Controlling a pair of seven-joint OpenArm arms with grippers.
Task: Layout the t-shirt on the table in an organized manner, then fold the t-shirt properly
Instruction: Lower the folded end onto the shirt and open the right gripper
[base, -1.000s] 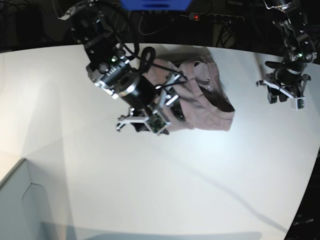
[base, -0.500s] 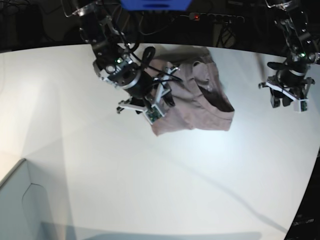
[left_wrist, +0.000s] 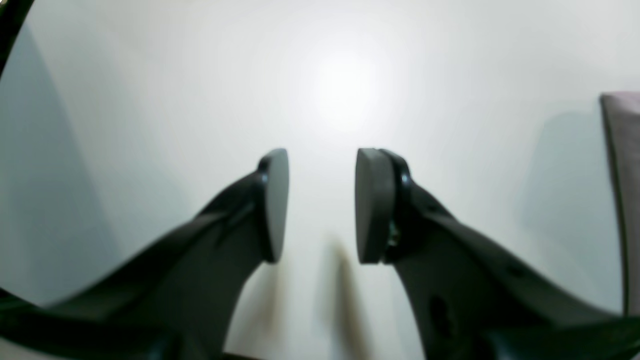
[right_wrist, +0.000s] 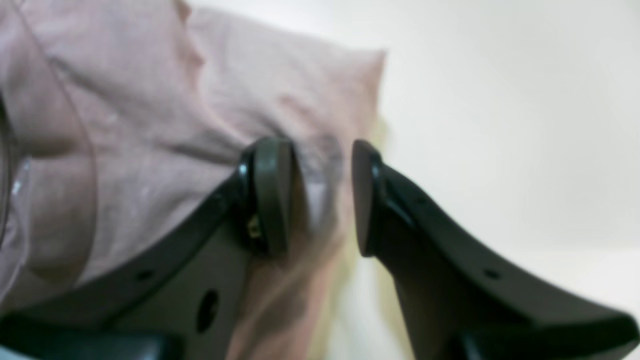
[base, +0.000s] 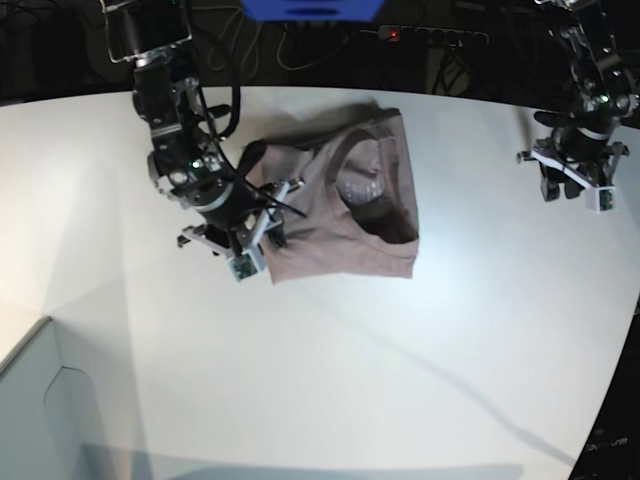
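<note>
While right end effector (base: 262, 232) pinches t-shirt (base: 345, 215) edge, left end effector (base: 570, 182) parted, empty, grey box corner (base: 40, 400) far away.

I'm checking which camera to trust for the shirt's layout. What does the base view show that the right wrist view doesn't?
Only the base view shows the whole bunched t-shirt with its collar opening, both arms, the left gripper off to the side away from the shirt, and the pale grey box corner.

Only the right wrist view shows the right gripper up close: its jaws stand apart, with a blurred fold of cloth lying at the gap.

Both show the mauve shirt, the right gripper at its edge, and the white table.
</note>
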